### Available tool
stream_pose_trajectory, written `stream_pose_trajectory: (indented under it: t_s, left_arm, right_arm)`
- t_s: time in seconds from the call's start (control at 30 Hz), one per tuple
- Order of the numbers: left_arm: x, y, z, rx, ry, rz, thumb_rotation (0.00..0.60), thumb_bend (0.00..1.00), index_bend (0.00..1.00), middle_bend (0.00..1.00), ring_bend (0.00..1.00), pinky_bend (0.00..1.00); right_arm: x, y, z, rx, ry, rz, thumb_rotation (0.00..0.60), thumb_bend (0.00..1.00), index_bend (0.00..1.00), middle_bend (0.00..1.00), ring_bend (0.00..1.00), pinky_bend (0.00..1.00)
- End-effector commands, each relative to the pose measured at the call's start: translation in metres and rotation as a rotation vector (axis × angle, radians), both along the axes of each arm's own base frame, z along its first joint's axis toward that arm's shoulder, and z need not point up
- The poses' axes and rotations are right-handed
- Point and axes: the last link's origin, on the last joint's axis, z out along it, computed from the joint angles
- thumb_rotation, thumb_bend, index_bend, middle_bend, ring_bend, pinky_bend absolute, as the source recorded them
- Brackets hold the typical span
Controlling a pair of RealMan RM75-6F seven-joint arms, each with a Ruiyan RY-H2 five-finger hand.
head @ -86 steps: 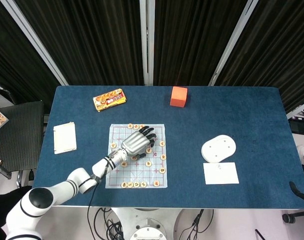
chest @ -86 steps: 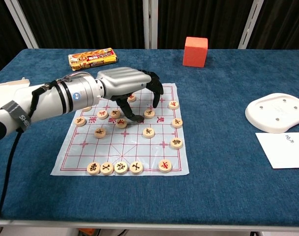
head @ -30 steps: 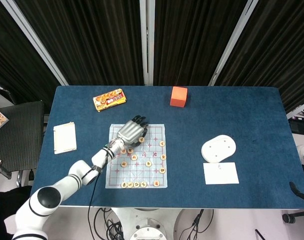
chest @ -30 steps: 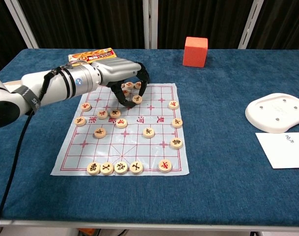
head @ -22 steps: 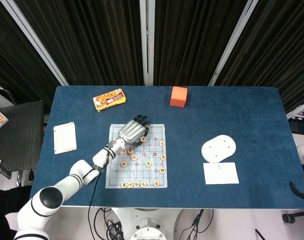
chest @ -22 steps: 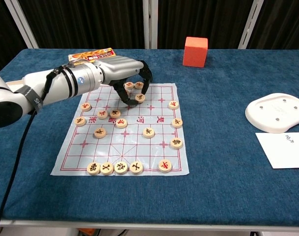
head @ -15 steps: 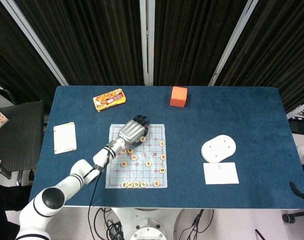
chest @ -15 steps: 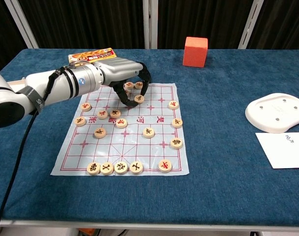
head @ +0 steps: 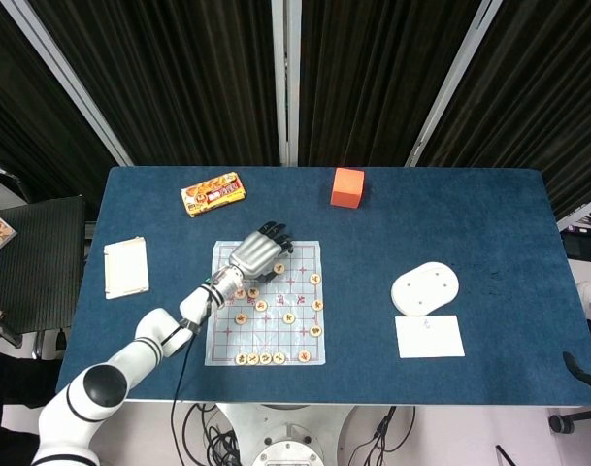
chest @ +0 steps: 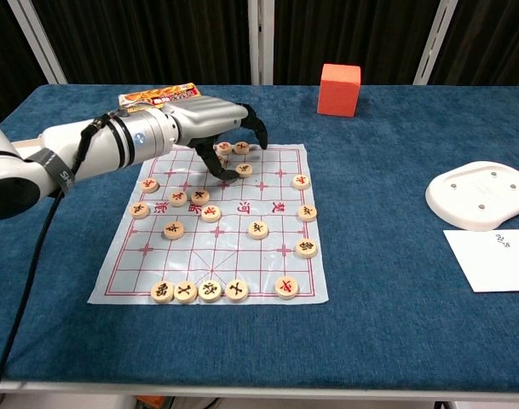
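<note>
Bright even overhead light, sharp, soft shadows.

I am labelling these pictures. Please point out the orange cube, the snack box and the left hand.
orange cube (chest: 339, 89): chest view, front face.
snack box (head: 213, 193): head view, printed top.
left hand (chest: 210, 120): chest view, back of the hand.

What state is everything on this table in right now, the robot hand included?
Left robot hand: open, fingers spread, hovering over the far rows of the board.
Chess mat: lying flat on the table.
Round chess pieces: flat, scattered on the mat; five in the near row.
Orange block: upright, beyond the mat.
Snack box: lying flat.
White dish: apparently upside down.
Paper sheet: flat.
</note>
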Motion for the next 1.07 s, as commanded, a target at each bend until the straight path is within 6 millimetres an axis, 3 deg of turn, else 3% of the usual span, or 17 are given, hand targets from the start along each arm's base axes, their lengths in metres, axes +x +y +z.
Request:
stream_pose_trajectory:
  t_s: [0.03, 0.23, 0.33, 0.43, 0.6, 0.77, 0.93, 1.07]
  left_arm:
    - [-0.001, 0.0, 0.001, 0.002, 0.0, 0.0, 0.6, 0.28, 0.21, 0.17, 0.0, 0.08]
    - [-0.002, -0.005, 0.025, 0.047, -0.043, -0.071, 0.6, 0.28, 0.19, 0.16, 0.0, 0.08]
    - [-0.008, -0.015, 0.056, 0.119, -0.093, -0.109, 0.6, 0.28, 0.19, 0.16, 0.0, 0.08]
    - [-0.027, -0.037, 0.098, 0.247, -0.109, -0.088, 0.6, 0.28, 0.19, 0.16, 0.0, 0.08]
    - [-0.087, -0.107, 0.165, 0.455, -0.099, 0.133, 0.6, 0.23, 0.17, 0.16, 0.0, 0.07]
    - [-0.146, -0.182, 0.207, 0.581, -0.031, 0.319, 0.6, 0.21, 0.16, 0.16, 0.0, 0.06]
    - [-0.188, -0.24, 0.217, 0.609, 0.004, 0.439, 0.6, 0.21, 0.16, 0.16, 0.0, 0.06]
    - [-0.202, -0.259, 0.217, 0.618, 0.012, 0.467, 0.6, 0.21, 0.15, 0.16, 0.0, 0.06]
  right_arm:
    - [0.0, 0.0, 0.0, -0.001, 0.0, 0.001, 0.6, 0.16, 0.0, 0.0, 0.0, 0.0]
    - [0.0, 0.0, 0.002, -0.009, -0.004, 0.0, 0.6, 0.16, 0.0, 0.0, 0.0, 0.0]
    - [0.0, -0.001, 0.002, -0.012, -0.008, 0.004, 0.6, 0.16, 0.0, 0.0, 0.0, 0.0]
    - [0.002, -0.002, 0.001, -0.013, -0.011, 0.015, 0.6, 0.16, 0.0, 0.0, 0.0, 0.0]
    - [0.007, 0.001, 0.0, -0.007, -0.003, 0.044, 0.6, 0.16, 0.0, 0.0, 0.0, 0.0]
    - [0.014, 0.001, -0.001, -0.001, 0.013, 0.07, 0.6, 0.16, 0.0, 0.0, 0.0, 0.0]
    - [0.017, -0.001, -0.009, 0.026, 0.021, 0.072, 0.6, 0.16, 0.0, 0.0, 0.0, 0.0]
    - [0.021, -0.003, -0.015, 0.044, 0.034, 0.08, 0.6, 0.16, 0.0, 0.0, 0.0, 0.0]
